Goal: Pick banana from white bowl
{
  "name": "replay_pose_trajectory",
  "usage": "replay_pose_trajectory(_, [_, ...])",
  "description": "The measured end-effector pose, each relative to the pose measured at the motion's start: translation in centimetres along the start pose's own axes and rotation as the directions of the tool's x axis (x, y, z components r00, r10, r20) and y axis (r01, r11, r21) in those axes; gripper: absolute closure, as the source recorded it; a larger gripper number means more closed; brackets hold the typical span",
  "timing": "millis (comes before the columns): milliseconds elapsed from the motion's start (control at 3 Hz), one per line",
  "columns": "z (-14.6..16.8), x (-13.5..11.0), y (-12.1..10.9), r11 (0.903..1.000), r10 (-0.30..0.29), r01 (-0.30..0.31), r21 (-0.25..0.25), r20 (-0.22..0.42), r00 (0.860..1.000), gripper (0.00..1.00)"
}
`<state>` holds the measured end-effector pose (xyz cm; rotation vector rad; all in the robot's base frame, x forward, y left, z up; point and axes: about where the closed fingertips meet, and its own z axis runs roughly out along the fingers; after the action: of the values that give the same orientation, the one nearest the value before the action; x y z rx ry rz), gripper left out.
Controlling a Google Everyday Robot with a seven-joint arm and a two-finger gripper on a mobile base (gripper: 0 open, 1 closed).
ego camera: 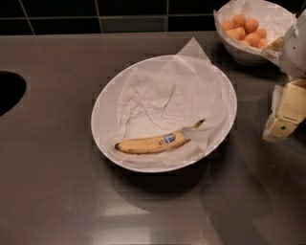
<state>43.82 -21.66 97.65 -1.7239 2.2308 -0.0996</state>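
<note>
A small yellow banana (154,143) with brown blemishes and a blue-white sticker lies on its side in the near part of the large oval white bowl (101,114), which is lined with crumpled white paper. The bowl sits in the middle of a dark grey counter. My gripper (286,115) shows at the right edge, to the right of the bowl and apart from it, well above the bowl's rim. Only part of it is in view.
A smaller white bowl (241,53) with small round orange fruits (246,29) stands at the back right, just behind my arm. A dark sink opening (8,91) is at the left edge. A black tiled wall (95,14) runs along the back.
</note>
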Motion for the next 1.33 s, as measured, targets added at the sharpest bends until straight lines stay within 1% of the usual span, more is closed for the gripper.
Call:
replay_pose_trajectory(667, [-0.1, -0.4, -0.1, 1.0000, -0.008, 0.008, 0.005, 0.004, 1.000, 0.00])
replay_pose_trajectory(1000, [-0.4, -2.7, -0.1, 0.9976, -0.068, 0.068, 0.013, 0.011, 0.998, 0.00])
replay_pose_trajectory(1333, [0.1, -5.6, 0.1, 0.9889, -0.149, 0.149, -0.001, 0.020, 0.989, 0.00])
